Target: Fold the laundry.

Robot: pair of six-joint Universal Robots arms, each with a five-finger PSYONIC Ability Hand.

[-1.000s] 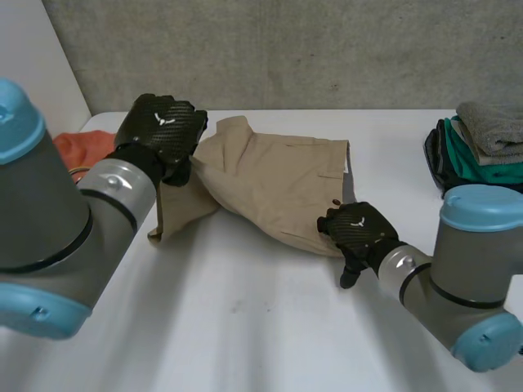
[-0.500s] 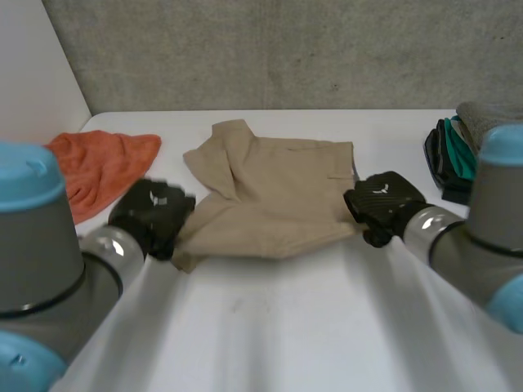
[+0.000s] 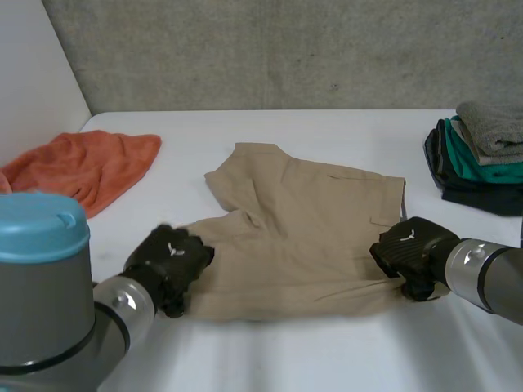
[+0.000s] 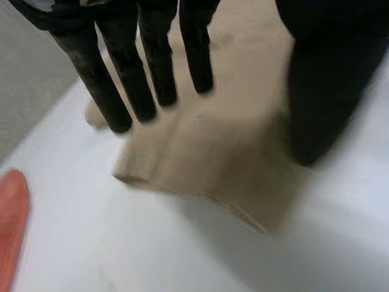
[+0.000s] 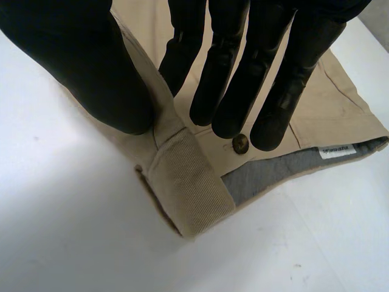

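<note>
Tan shorts [image 3: 302, 229] lie spread flat on the white table [image 3: 270, 351], waistband to the right. My left hand [image 3: 172, 261] is at the near left leg hem. In the left wrist view its fingers [image 4: 127, 91] are straight and spread above the hem [image 4: 200, 164], with the thumb set apart, so it is open and grips nothing. My right hand [image 3: 409, 249] is at the near corner of the waistband. There its thumb [image 5: 109, 79] and fingers [image 5: 225, 79] pinch the turned-up waistband [image 5: 188, 188] beside a button [image 5: 240, 143].
A crumpled orange cloth [image 3: 90, 167] lies at the far left, its edge [image 4: 12, 231] showing beyond the hem. A stack of folded clothes [image 3: 482, 151] sits at the far right edge. A grey wall backs the table.
Both hands have pulled the shorts toward the table's front edge, and they now lie flatter. The left hand's fingers have opened off the leg hem. The right hand keeps its pinch.
</note>
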